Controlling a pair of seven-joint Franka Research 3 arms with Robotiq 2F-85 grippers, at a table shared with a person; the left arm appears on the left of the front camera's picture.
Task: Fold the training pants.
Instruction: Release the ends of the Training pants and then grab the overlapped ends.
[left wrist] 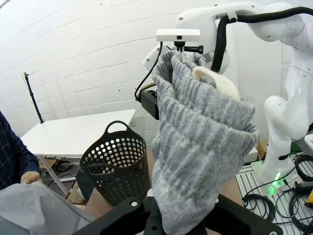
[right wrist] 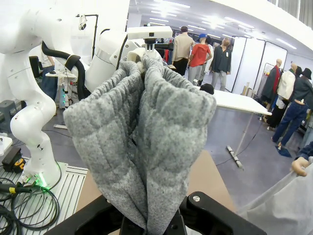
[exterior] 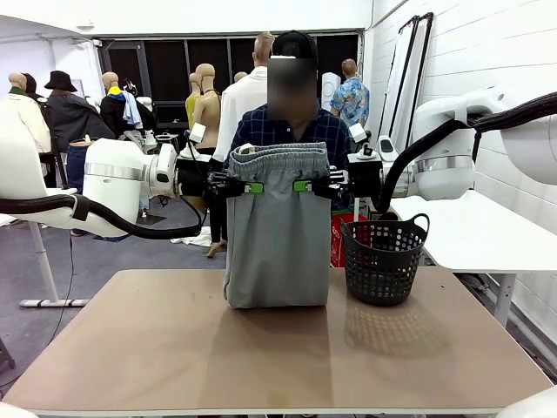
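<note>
While left end effector (exterior: 252,186) and right end effector (exterior: 303,185) pinch training pants (exterior: 277,248), basket (exterior: 383,261) beside

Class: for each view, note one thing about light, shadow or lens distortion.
Front view: soft, even light; the training pants and the black basket cast faint shadows toward the camera on the table. Left wrist view: the wide lens bows the white wall and its seams. Right wrist view: the ceiling lights glare white, while the near knit is sharp.
</note>
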